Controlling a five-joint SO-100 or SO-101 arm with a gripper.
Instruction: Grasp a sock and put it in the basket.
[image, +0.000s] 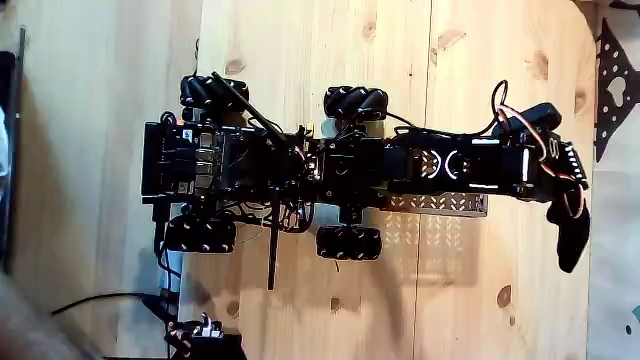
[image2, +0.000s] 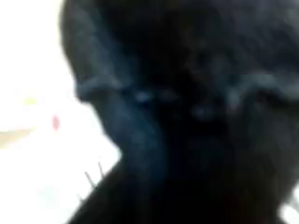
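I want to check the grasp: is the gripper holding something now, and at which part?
The gripper seems to hold the black sock by its upper end; the rest hangs free. The exact grip cannot be told.

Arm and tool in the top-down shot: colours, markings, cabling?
In the fixed view the arm is rigid black with white curved markings and white strips along its side. Thin black and red wires loop over its outer joints. The tool end is black; its fingers cannot be told apart.

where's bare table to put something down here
In the fixed view, bare wood lies above the wheeled robot and below the basket. The middle band is crowded: robot, arm, the sock hanging at right.
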